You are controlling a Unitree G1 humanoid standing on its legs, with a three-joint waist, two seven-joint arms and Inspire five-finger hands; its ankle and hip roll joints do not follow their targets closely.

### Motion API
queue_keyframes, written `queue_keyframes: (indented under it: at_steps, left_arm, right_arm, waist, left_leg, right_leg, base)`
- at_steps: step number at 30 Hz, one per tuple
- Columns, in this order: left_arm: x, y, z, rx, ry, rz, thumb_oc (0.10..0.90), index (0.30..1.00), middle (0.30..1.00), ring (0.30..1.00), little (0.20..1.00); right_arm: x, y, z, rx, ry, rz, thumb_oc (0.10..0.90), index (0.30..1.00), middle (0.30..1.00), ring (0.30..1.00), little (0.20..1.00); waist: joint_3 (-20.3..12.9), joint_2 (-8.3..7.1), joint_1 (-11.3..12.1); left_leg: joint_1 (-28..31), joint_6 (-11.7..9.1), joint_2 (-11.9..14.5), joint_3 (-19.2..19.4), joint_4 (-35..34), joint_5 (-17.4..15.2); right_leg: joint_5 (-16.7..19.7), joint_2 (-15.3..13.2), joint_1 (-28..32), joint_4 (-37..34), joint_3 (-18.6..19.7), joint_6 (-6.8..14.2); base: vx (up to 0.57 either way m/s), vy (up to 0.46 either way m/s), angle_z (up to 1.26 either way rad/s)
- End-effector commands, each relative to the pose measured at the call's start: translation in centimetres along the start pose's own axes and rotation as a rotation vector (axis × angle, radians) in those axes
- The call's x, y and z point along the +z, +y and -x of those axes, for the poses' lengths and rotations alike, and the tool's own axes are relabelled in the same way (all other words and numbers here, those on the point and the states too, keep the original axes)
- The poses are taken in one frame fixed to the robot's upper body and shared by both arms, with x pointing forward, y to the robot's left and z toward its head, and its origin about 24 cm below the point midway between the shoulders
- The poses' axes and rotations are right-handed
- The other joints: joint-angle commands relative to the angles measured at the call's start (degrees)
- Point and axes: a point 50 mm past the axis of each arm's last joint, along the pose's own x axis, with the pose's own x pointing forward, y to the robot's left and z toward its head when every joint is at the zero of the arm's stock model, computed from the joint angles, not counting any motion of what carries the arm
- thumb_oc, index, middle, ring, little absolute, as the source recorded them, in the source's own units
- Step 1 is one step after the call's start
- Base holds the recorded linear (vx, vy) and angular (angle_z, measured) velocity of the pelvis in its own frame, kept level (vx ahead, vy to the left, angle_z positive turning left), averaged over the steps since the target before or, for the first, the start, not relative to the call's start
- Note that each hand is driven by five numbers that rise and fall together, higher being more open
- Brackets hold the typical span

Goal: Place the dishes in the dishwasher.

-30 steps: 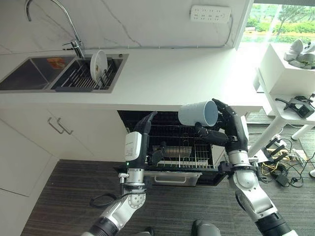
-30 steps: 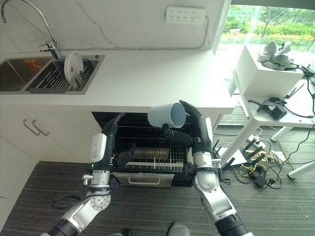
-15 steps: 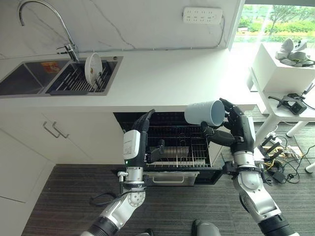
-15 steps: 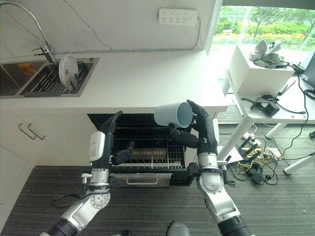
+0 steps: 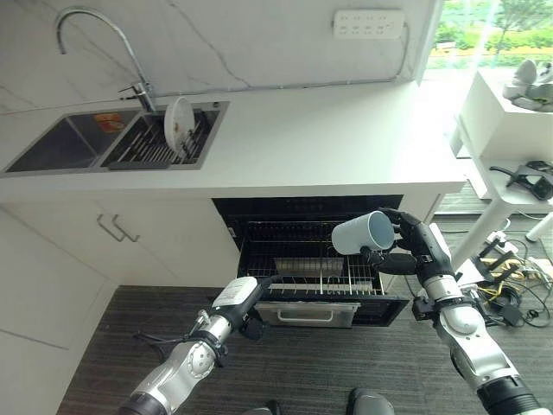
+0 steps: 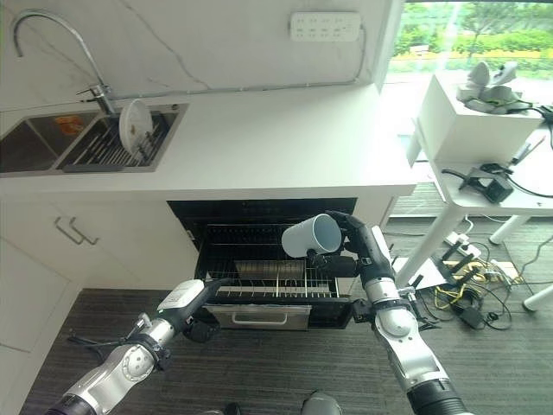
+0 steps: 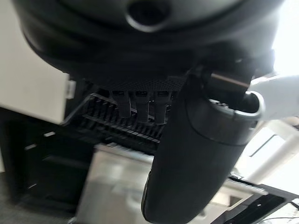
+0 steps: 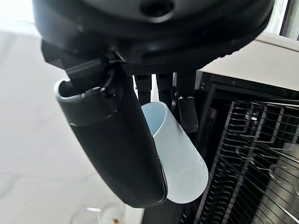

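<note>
Right hand: the right hand (image 5: 413, 249) has its fingers and thumb curled round a pale blue cup (image 5: 363, 233), carried in the air over the right part of the pulled-out rack (image 5: 320, 277).
Left hand: the left hand (image 5: 246, 303) hangs low, just in front of the rack's near left corner, fingers straight and holding nothing (it touches no dish that I can make out).
Cup: tipped on its side, mouth turned toward the robot's right and the palm, base toward the left; plain, smooth, no handle seen, and it looks empty in the right wrist view (image 8: 180, 156).
Rack: a wire basket drawn out of the open dishwasher (image 5: 311, 220) under the white counter (image 5: 320, 138); its tines stand in rows, and a grey tray-like piece (image 5: 302, 264) sits near the middle.
Still waiting: one white plate (image 5: 179, 125) stands upright in the drainer (image 5: 155, 143) in the sink, well apart from both hands.
Step in hand: carrying the cup down to the rack, I judge; it has not yet been set down.
Next move calls for: turning the cup mouth-down, lowering it between the tines on the free right side, then loosening the fingers (a smooth cup could slip if the hold slackens early).
</note>
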Motion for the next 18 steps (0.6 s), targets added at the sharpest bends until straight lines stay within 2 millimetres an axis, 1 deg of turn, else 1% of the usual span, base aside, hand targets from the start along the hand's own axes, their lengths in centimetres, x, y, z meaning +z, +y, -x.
queue_keyframes:
  at_steps: [1,2,3,4,6,8,10,13,16,18]
  left_arm:
    - [1.9,5.2,0.0,0.111,-0.15,-0.092,0.8,0.9,0.9,0.9,0.9]
    - [1.9,5.3,0.1,0.113,-0.158,-0.134,0.8,0.9,0.9,0.9,0.9]
    - [2.2,5.5,0.4,0.101,-0.189,-0.279,0.8,0.9,0.9,0.9,0.9]
    - [2.1,5.8,0.6,0.095,-0.197,-0.372,0.8,0.9,0.9,0.9,0.9]
    - [1.8,6.5,0.7,0.111,-0.186,-0.453,0.8,0.9,0.9,0.9,0.9]
    - [1.7,7.6,0.8,0.156,-0.174,-0.571,0.8,0.9,0.9,0.9,0.9]
    - [1.4,8.5,0.8,0.209,-0.159,-0.632,0.8,0.9,0.9,0.9,0.9]
    - [0.9,9.8,0.7,0.327,-0.16,-0.694,0.8,0.9,0.9,0.9,0.9]
    - [0.9,11.2,0.5,0.433,-0.186,-0.737,0.8,0.9,0.9,0.9,0.9]
    - [0.8,11.6,0.5,0.468,-0.2,-0.759,0.8,0.9,0.9,0.9,0.9]
  right_arm:
    - [6.0,-0.5,-2.5,0.001,-0.289,0.037,0.4,0.3,0.3,0.3,0.3]
    - [5.9,-0.5,-2.5,0.004,-0.285,0.044,0.4,0.3,0.3,0.3,0.3]
    - [5.7,-0.5,-2.6,0.013,-0.277,0.063,0.4,0.3,0.3,0.3,0.3]
    - [5.6,-0.4,-2.7,0.025,-0.271,0.085,0.4,0.3,0.3,0.3,0.3]
    - [5.5,-0.2,-3.1,0.036,-0.259,0.111,0.4,0.3,0.3,0.3,0.3]
    - [5.2,-0.4,-3.7,0.036,-0.233,0.122,0.4,0.3,0.3,0.3,0.3]
    - [4.9,-0.6,-4.3,0.023,-0.194,0.074,0.4,0.3,0.3,0.3,0.3]
    - [5.1,-1.3,-5.4,-0.01,-0.175,0.116,0.4,0.3,0.3,0.3,0.3]
    - [5.6,-2.5,-6.9,-0.068,-0.156,0.111,0.4,0.3,0.3,0.3,0.3]
    - [5.9,-3.5,-7.4,-0.102,-0.152,0.124,0.4,0.3,0.3,0.3,0.3]
  waist:
    - [-1.73,-1.72,0.31]
    - [-1.67,-1.67,0.38]
    - [-1.54,-1.42,0.65]
    - [-1.42,-1.24,0.79]
    - [-1.14,-1.11,1.1]
    - [-0.48,-0.72,1.84]
    - [0.06,-0.59,2.42]
    - [1.27,-0.52,3.33]
    - [3.09,-0.35,4.41]
    - [3.95,-0.38,4.83]
  left_leg:
    - [-2.58,2.24,-1.03,-0.28,5.36,-6.86]
    - [-2.63,2.25,-1.09,-0.43,5.36,-6.8]
    - [-2.67,2.25,-1.22,-0.7,5.36,-6.7]
    - [-2.68,2.2,-1.32,-0.86,5.36,-6.58]
    - [-2.75,2.2,-1.45,-1.12,5.36,-6.36]
    - [-3.09,2.23,-1.71,-1.81,5.36,-5.97]
    - [-3.43,2.28,-1.96,-2.39,5.36,-5.78]
    - [-4.71,2.35,-2.52,-3.65,5.36,-5.41]
    - [-6.33,2.35,-3.08,-4.81,5.36,-4.94]
    - [-6.96,2.35,-3.37,-5.22,5.36,-4.78]
  right_leg:
    - [0.41,0.64,5.81,-6.94,2.01,5.51]
    - [0.39,0.58,5.88,-6.94,1.85,5.52]
    - [0.37,0.41,6.08,-6.94,1.51,5.53]
    - [0.41,0.27,6.26,-6.94,1.26,5.51]
    - [0.57,0.02,6.42,-6.94,0.83,5.49]
    - [0.79,-0.29,6.52,-6.94,0.3,5.5]
    - [0.91,-0.4,6.53,-6.94,0.0,5.51]
    - [1.17,-0.36,5.77,-6.94,-0.04,5.52]
    - [1.53,-0.42,4.59,-6.94,-0.13,5.56]
    - [1.79,-0.6,4.0,-6.94,-0.19,5.72]
  base:
    - [0.03,0.022,0.11]
    - [0.05,0.034,0.17]
    - [0.08,0.048,0.14]
    - [0.09,0.058,0.11]
    - [0.07,0.046,0.09]
    - [0.06,0.037,0.07]
    - [0.05,0.011,0.09]
    - [-0.01,-0.012,0.18]
    - [-0.06,-0.03,0.26]
    - [-0.05,-0.04,0.19]
